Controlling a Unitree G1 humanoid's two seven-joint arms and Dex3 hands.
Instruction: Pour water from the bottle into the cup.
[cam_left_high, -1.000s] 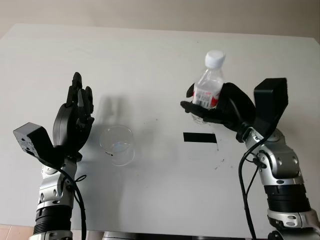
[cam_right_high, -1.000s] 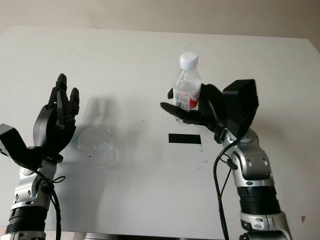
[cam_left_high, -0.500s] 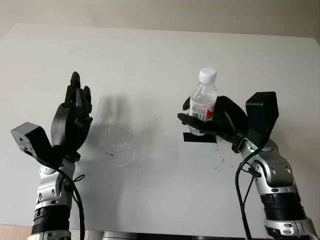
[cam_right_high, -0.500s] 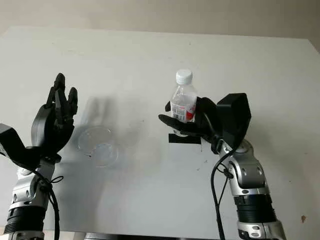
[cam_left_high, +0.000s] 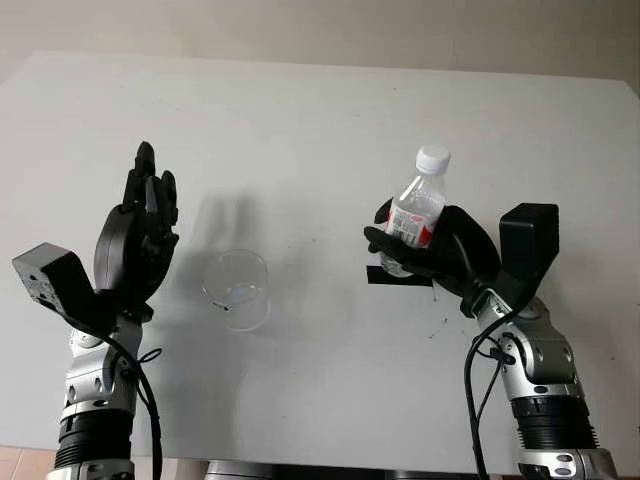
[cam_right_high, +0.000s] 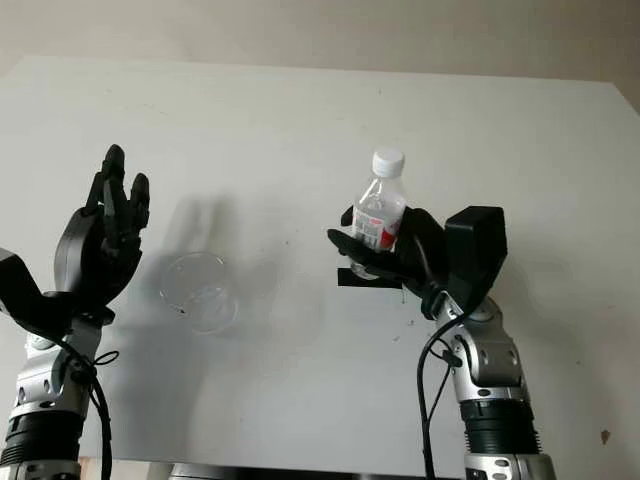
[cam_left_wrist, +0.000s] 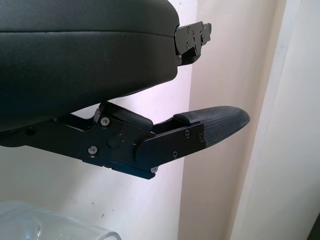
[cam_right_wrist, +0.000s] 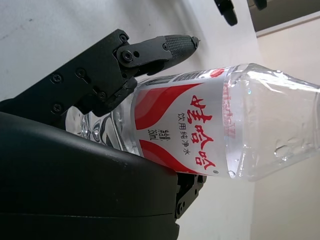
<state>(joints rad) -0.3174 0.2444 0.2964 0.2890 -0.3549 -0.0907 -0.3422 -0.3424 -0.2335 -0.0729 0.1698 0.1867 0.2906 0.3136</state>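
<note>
A clear plastic water bottle (cam_left_high: 414, 212) with a white cap and a red-and-white label is held a little tilted, cap up and leaning right, in my right hand (cam_left_high: 425, 250), which is shut on it at the table's right. Its label (cam_right_wrist: 186, 129) shows close up in the right wrist view, with black fingers (cam_right_wrist: 150, 52) wrapped around it. A clear empty cup (cam_left_high: 237, 289) stands on the white table (cam_left_high: 300, 130), left of centre. My left hand (cam_left_high: 140, 235) is raised just left of the cup, open, palm toward it and apart from it.
A black tape mark (cam_left_high: 398, 277) lies on the table under the right hand. The table's far edge meets a beige wall. The cup's rim (cam_left_wrist: 50, 225) shows at the corner of the left wrist view.
The right hand came down and nearer with the bottle, then shifted slightly right, and the bottle now leans right. The left hand drifted a little left. The cup has stayed put.
</note>
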